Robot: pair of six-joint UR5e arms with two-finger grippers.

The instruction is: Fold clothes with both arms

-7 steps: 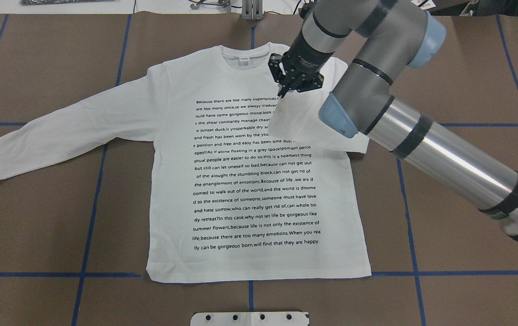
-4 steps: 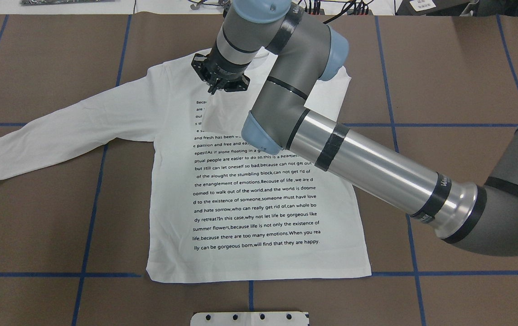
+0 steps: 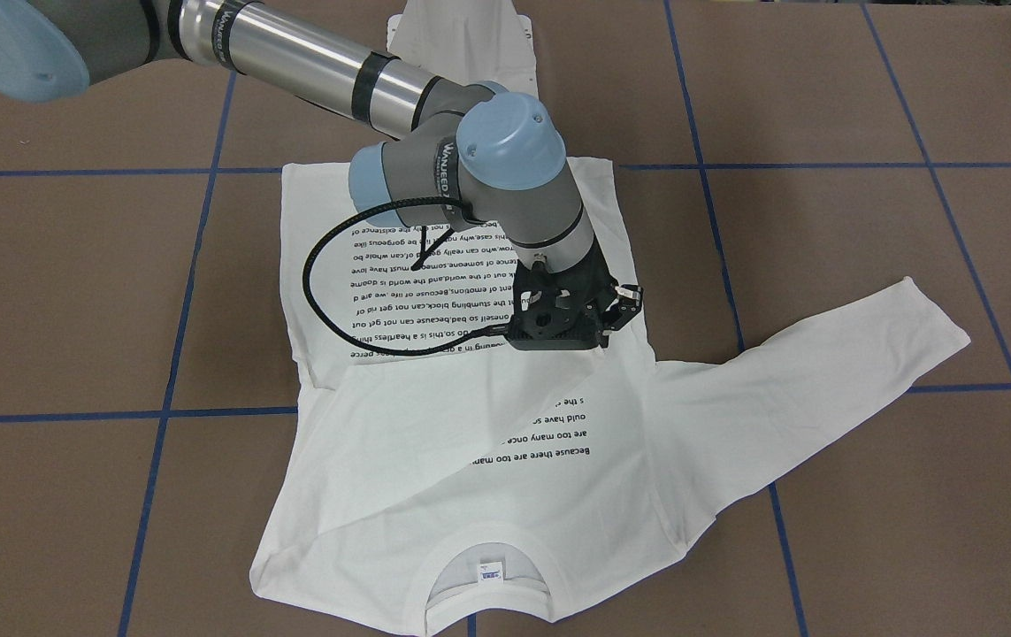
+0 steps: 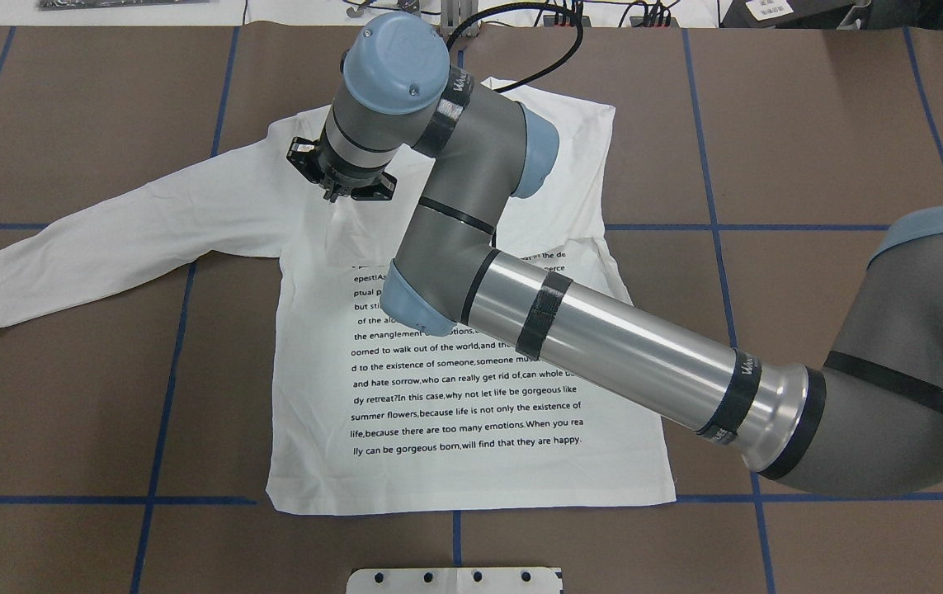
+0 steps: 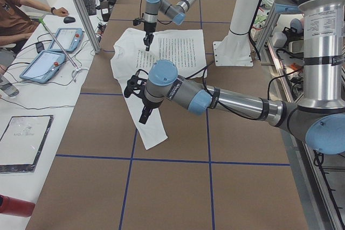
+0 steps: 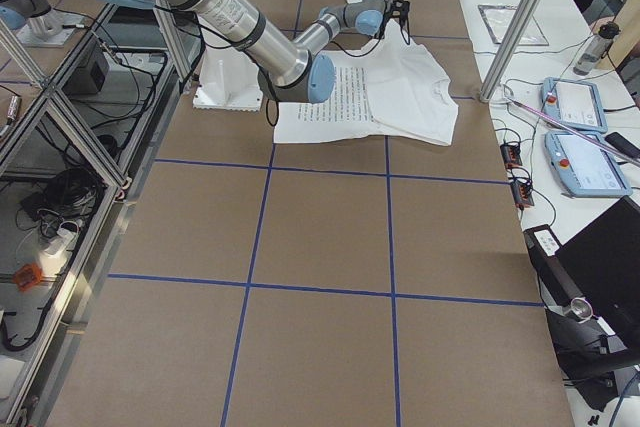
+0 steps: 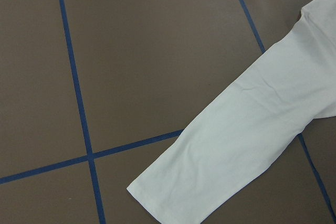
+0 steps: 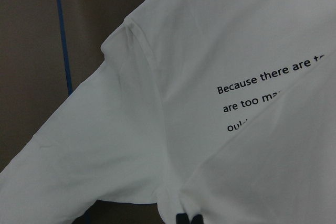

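White long-sleeved T-shirt (image 4: 471,388) flat, print up, on the desk (image 4: 809,124), right sleeve (image 3: 434,407) crossed over the chest.
Right tool (image 4: 339,188) sits above the left shoulder (image 4: 294,157), narrow, seemingly pinching that sleeve's cuff; best lay it flat before release, without dragging the chest cloth. Left tool (image 5: 144,112) hangs over the other sleeve (image 7: 236,145); its opening I cannot tell.

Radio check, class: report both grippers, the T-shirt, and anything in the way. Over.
Right gripper shut on the folded sleeve, which lies across the T-shirt. Left gripper above the other sleeve, state unclear. Nothing else on the shirt.
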